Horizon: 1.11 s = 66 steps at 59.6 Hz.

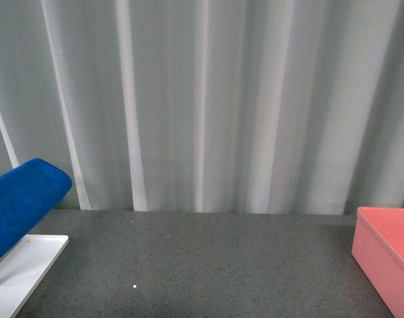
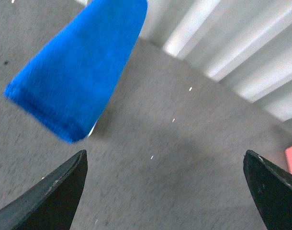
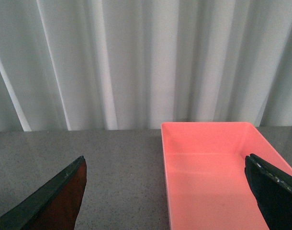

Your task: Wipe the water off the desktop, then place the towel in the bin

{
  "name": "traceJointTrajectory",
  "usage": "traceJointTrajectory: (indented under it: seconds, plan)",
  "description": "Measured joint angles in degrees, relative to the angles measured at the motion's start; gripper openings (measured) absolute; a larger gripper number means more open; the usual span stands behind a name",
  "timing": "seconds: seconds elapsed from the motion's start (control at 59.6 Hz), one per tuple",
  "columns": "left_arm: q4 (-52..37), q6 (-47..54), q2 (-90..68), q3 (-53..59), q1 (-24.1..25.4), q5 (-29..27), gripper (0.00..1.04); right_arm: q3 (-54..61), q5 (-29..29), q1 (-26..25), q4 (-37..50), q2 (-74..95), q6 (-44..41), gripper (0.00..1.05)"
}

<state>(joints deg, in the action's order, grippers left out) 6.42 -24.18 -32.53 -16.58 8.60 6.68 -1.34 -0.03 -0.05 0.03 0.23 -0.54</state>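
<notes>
While the blue towel hangs over its white stand at lower left, the left gripper and right gripper are both spread and empty; I think a careless grasp could pull the stand over.

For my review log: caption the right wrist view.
Open right gripper above the desktop, facing the pink bin; curtain behind.

Fluffy cloth towel, matt speckled stone-like desktop, smooth plastic bin
</notes>
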Motion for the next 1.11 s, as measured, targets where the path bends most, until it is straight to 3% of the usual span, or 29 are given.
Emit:
traceJointTrajectory:
  seconds: [0.117, 0.185, 0.503, 0.738, 1.107]
  plan:
    - [-12.17, 4.9, -19.37, -11.1, 2.38, 0.96, 0.98, 0.0, -0.02, 0.0, 0.0, 0.0, 0.0, 0.98]
    - [-14.91, 7.8, -29.35, -17.62, 2.23, 0.52, 0.98, 0.0, 0.0, 0.0, 0.0, 0.0, 0.0, 0.98]
    - [-14.27, 26.1, -61.07, -45.62, 0.2, -5.66, 0.98, 0.0, -0.02, 0.0, 0.0, 0.0, 0.0, 0.98]
    - [-13.0, 42.64, -72.32, -56.11, 0.17, -14.29, 0.98, 0.0, -0.02, 0.0, 0.0, 0.0, 0.0, 0.98]
    - [-9.35, 47.74, -80.61, -59.08, 0.24, -14.32, 0.98, 0.0, -0.02, 0.0, 0.0, 0.0, 0.0, 0.98]
